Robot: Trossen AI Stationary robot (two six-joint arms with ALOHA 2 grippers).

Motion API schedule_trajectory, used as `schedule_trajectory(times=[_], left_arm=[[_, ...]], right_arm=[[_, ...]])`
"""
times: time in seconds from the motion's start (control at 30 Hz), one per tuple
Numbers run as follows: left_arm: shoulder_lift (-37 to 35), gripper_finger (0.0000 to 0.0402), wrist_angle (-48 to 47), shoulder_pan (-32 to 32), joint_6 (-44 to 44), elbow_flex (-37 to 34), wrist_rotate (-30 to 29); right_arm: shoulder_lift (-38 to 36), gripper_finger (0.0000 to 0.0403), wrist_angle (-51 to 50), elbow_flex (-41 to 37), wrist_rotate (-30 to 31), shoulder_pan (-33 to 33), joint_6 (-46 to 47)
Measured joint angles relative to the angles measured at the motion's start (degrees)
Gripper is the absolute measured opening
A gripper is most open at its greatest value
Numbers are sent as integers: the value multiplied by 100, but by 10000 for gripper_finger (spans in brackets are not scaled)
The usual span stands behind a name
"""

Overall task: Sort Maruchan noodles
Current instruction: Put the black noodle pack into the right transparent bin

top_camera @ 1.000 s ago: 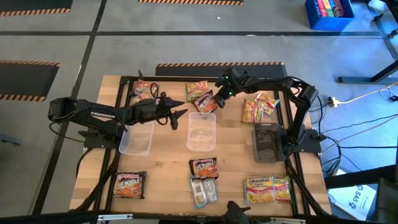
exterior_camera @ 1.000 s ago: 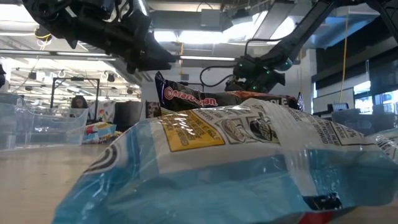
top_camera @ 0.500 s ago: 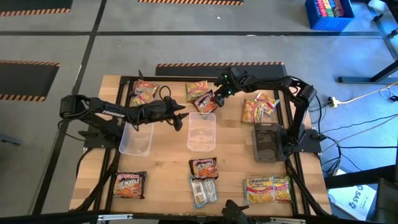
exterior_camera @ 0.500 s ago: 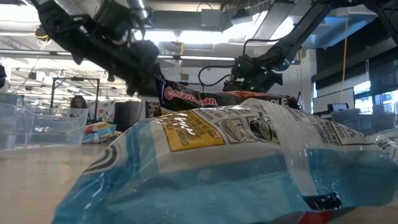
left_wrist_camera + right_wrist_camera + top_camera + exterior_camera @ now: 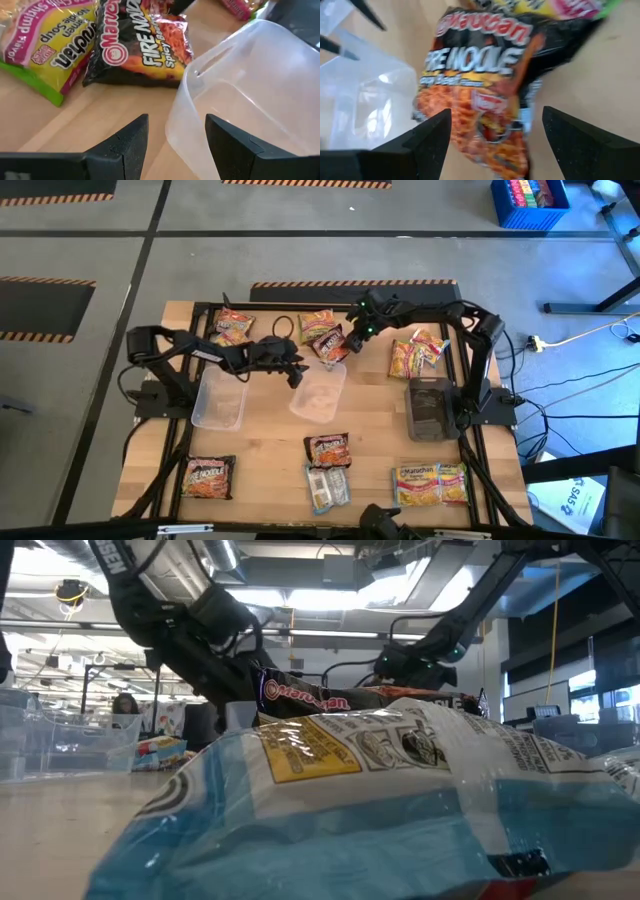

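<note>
**Across the back of the table: both arms meeting by the middle bin**

At table height, a light blue packet [image 5: 380, 810] is filling the low view and hiding most of the tabletop. On the left, a clear bin [image 5: 219, 399] is sitting with an orange-red packet [image 5: 209, 477] lying nearer the front edge. Reaching in from the left, the left gripper [image 5: 296, 372] is straddling the rim of the middle bin [image 5: 318, 392], fingers apart, one either side of the wall; whether they are pinching it cannot be told. Just beside, the right gripper [image 5: 350, 340] is hovering with its fingers spread wide over the dark maroon packet [image 5: 485, 90], which is lying on the wood touching a yellow-green packet [image 5: 318, 322]. Farther right, a dark bin [image 5: 430, 408] is standing.
</note>
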Motion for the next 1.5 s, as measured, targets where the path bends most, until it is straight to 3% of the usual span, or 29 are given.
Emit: schedule_trajectory(times=[0.33, 0.73, 1.2, 1.5], left_arm=[[-116, 190, -5, 4, 8, 37, 145], [-793, 190, -35, -102, 125, 41, 270], [-788, 190, -92, -102, 176, 40, 267], [-1074, 190, -144, -102, 188, 37, 264]], right_arm=[[0, 293, 90, 0, 126, 95, 98], [418, 224, 415, 11, -291, 226, 304], [439, 60, 749, 3, -574, 239, -81], [303, 12, 705, -7, -477, 241, -525]])
